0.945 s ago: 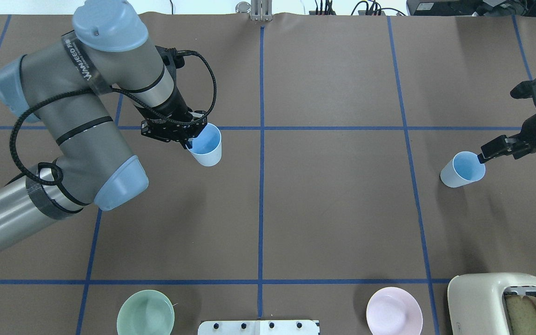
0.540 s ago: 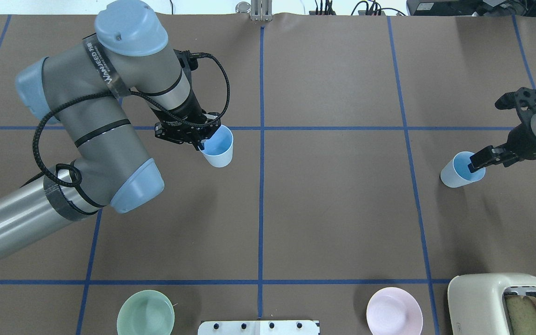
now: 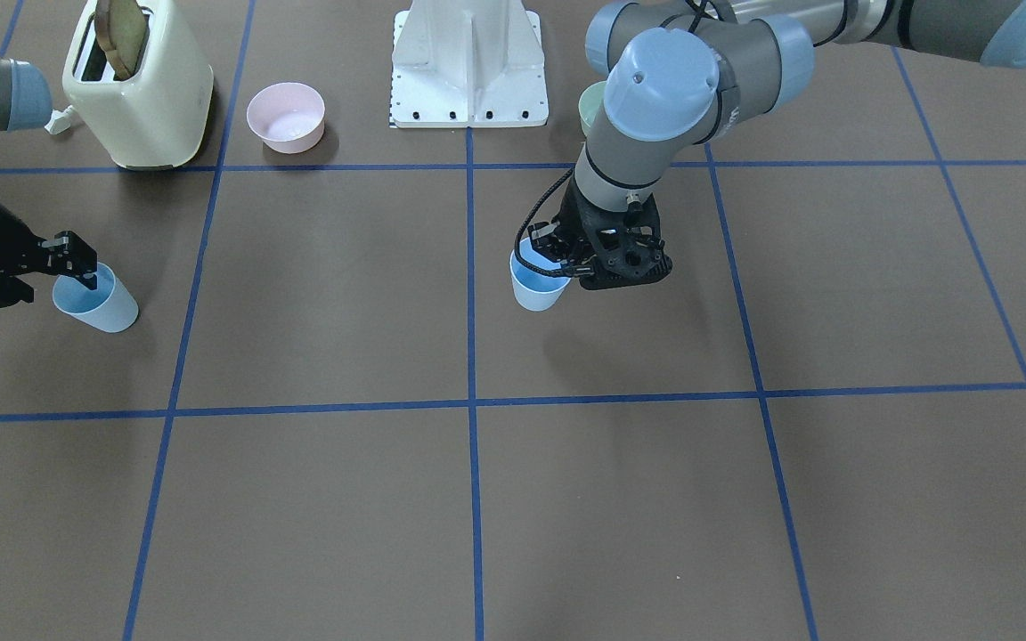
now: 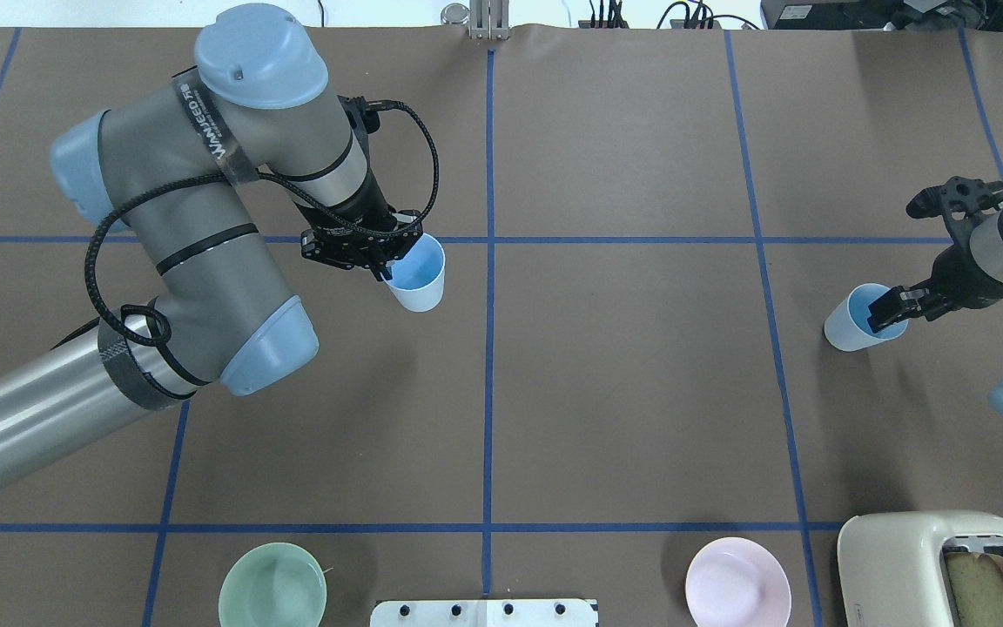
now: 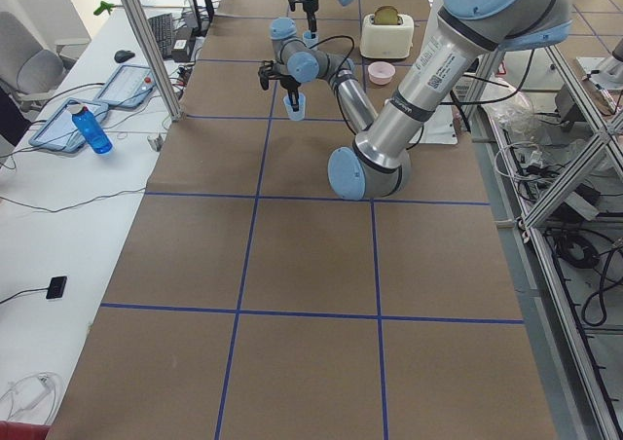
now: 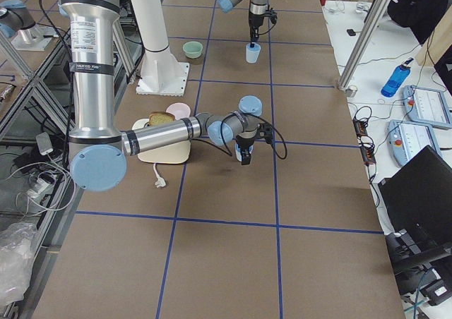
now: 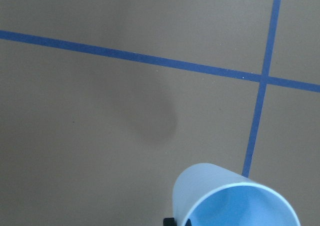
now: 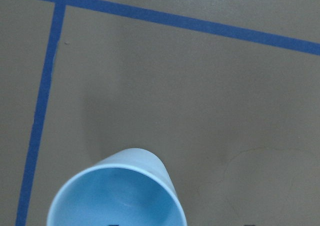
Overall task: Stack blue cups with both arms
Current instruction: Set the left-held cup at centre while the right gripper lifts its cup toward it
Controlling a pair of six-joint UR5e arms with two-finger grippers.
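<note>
Jaws of left gripper [image 3: 562,269] pinch rim of left cup [image 3: 533,292], smooth tapered plastic, lifted near centre over matte brown table [image 3: 620,499] w/ blue tape grid.
Overhead: right gripper [image 4: 886,311] straddles rim of right cup [image 4: 841,331]; jaw state unclear.
Left-side view: white bench [image 5: 58,197].

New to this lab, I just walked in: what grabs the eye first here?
The big grey tubular left arm dominates, its black left gripper pinching the rim of a small light-blue plastic tumbler near the middle of the brown table. On the robot's right, the black right gripper dips a finger into a second light-blue tumbler.
</note>
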